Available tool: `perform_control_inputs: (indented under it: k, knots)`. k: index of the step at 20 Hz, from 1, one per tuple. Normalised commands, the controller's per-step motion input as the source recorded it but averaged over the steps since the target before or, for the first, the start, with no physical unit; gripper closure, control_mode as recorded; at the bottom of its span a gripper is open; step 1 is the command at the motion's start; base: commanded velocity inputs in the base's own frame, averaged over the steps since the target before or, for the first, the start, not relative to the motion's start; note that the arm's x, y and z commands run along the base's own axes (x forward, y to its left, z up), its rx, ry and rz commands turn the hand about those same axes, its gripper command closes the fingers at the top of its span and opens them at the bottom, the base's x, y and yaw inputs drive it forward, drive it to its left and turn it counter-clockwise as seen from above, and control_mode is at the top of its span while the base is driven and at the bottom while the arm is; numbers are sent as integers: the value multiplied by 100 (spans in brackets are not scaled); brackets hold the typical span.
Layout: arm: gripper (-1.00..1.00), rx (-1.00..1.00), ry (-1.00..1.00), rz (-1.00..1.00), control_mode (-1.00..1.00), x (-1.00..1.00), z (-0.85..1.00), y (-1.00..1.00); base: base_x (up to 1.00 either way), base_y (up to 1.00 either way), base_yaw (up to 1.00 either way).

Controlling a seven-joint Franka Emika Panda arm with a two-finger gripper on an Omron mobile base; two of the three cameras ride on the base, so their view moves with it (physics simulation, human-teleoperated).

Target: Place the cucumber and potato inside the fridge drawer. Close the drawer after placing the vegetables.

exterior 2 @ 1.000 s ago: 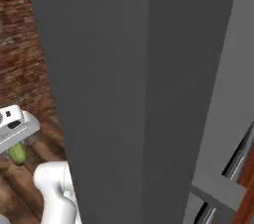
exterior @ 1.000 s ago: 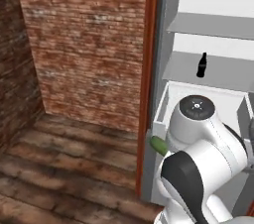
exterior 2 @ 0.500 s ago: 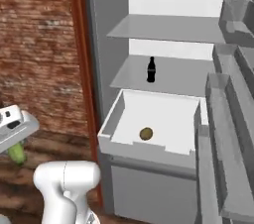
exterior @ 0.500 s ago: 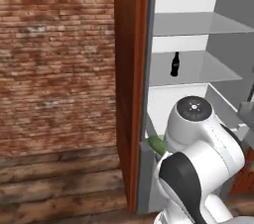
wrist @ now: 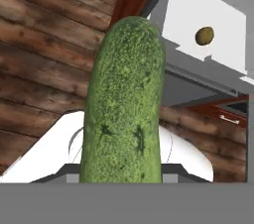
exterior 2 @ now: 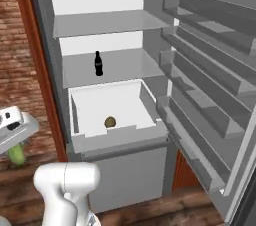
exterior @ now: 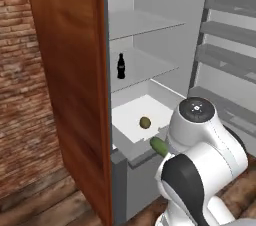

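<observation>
Black bottle point(exterior 2: 98, 63) stands above potato point(exterior 2: 110, 122) drawer point(exterior 2: 120, 136).

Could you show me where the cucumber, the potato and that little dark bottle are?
cucumber point(wrist: 124, 104), hand view, on the middle of its green skin.
potato point(exterior 2: 110, 122), right base view, on its rounded top as it lies in the open drawer.
bottle point(exterior: 120, 66), left base view, on its dark body on the shelf.

Base views flank fridge drawer point(exterior 2: 117, 132); hand view downward
</observation>
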Motion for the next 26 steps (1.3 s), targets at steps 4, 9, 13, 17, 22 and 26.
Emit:
perform_control_inputs:
  k: [4, 9, 13, 17, 22, 26]
  knots:
    - [100, 0, 0, 0, 100, 0, 0, 0, 52, 42, -69]
    - [100, 0, 0, 0, 100, 0, 0, 0, 14, 7, -49]
    - [100, 10, -9, -8, -100, -25, 0, -37, -4, -21, -13]
    - [100, 17, -7, -14, -100, 6, 3, -34, 0, 0, 0]
    - [100, 11, 0, -11, -100, 42, 35, -20, 0, 0, 0]
    - [100, 6, -3, -7, -100, 2, 30, 0, 0, 0, 0]
